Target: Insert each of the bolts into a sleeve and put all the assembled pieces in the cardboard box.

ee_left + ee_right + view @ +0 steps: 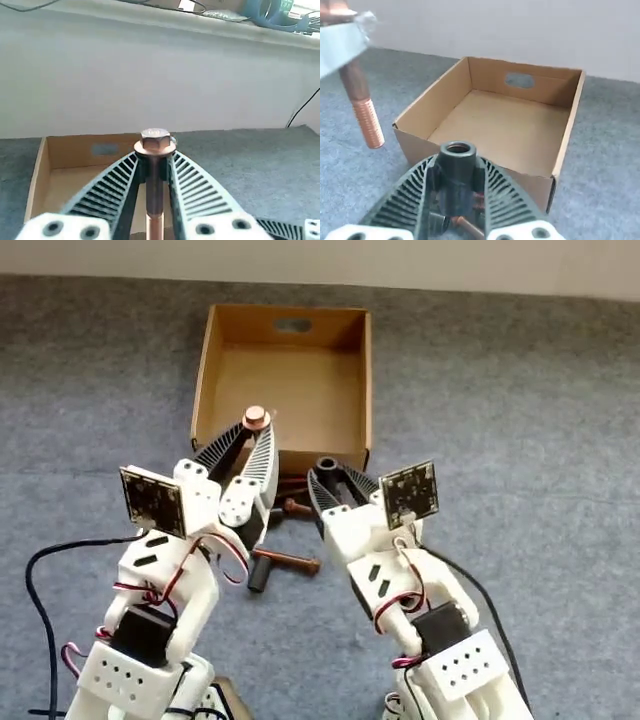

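Observation:
My left gripper (255, 432) is shut on a copper bolt (255, 418), held upright over the near edge of the cardboard box (285, 325); its hex head (155, 142) sits above the fingertips and the shank hangs between them. In the right wrist view that bolt (362, 107) hangs with its threaded end down, off to one side. My right gripper (327, 476) is shut on a dark sleeve (457, 165), upright with its open bore facing up, just in front of the box (495, 125). The box is empty.
More bolts (295, 560) and a dark sleeve (259, 574) lie on the grey carpet (520, 440) between the two arms, near the box's front wall. A black cable (35, 590) loops at the left arm's base.

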Robot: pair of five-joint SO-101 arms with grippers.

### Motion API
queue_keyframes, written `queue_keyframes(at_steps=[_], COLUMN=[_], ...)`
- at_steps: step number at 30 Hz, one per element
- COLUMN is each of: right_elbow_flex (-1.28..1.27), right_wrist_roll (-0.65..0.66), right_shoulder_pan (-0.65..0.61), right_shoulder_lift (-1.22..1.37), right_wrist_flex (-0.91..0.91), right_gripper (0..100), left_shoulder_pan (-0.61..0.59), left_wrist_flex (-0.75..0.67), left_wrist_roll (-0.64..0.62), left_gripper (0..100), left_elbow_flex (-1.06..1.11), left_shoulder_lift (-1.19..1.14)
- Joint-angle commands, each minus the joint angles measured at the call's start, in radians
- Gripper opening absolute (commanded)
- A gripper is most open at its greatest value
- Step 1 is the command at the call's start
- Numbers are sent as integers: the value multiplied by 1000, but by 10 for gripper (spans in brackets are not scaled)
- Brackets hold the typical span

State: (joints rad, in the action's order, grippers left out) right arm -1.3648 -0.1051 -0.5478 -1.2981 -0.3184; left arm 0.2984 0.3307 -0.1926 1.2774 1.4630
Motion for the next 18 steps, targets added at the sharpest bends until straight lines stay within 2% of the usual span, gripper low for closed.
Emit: queue_keyframes(at_steps=[1, 9, 15, 18], right_elbow_flex=[62, 16, -85, -91], right_wrist_roll=[-18, -15, -14, -14], right_shoulder_pan=[13, 13, 13, 13], right_shoulder_lift=[-44, -400, -493, -501], right_wrist_flex=[-7, -133, -130, -130], right_gripper=[5, 5, 5, 5], left_shoulder_pan=[10, 28, 87, 128], left_wrist_flex=[-32, -32, -35, -83], left_wrist_roll=[-18, -20, -15, -15], left_gripper=[7, 7, 7, 7], left_elbow_flex=[-16, -47, -122, -150], left_shoulder_lift=[19, 19, 16, 16])
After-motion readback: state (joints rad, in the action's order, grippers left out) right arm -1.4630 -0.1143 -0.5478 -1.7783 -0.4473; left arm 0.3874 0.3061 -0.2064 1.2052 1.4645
